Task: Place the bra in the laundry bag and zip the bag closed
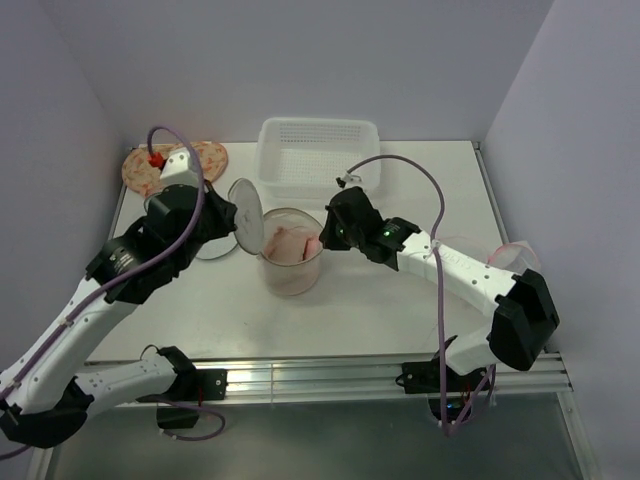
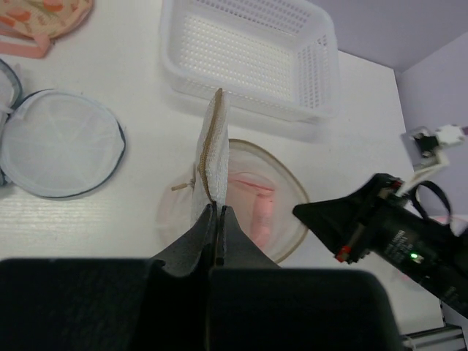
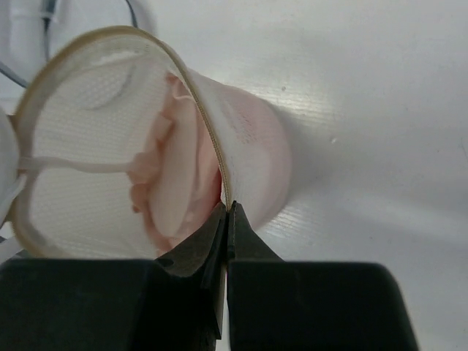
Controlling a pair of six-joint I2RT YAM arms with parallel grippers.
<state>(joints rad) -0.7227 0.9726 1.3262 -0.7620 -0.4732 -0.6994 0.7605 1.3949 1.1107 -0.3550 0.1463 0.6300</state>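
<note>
The laundry bag (image 1: pixel 291 268) stands open at the table's middle, a translucent white mesh bowl with a tan zip rim (image 2: pixel 294 196). The pink bra (image 1: pixel 288 244) lies folded inside it and also shows in the left wrist view (image 2: pixel 252 203) and the right wrist view (image 3: pixel 179 172). My left gripper (image 1: pixel 238 228) is shut on the bag's lid flap (image 2: pixel 212 146) and holds it upright at the bag's left side. My right gripper (image 1: pixel 323 238) is shut on the rim (image 3: pixel 219 157) at the bag's right side.
A white perforated basket (image 1: pixel 318 150) stands behind the bag. A grey-rimmed mesh bag (image 2: pixel 58 142) lies to the left, partly under my left arm. A patterned pouch (image 1: pixel 138 168) sits at the back left corner.
</note>
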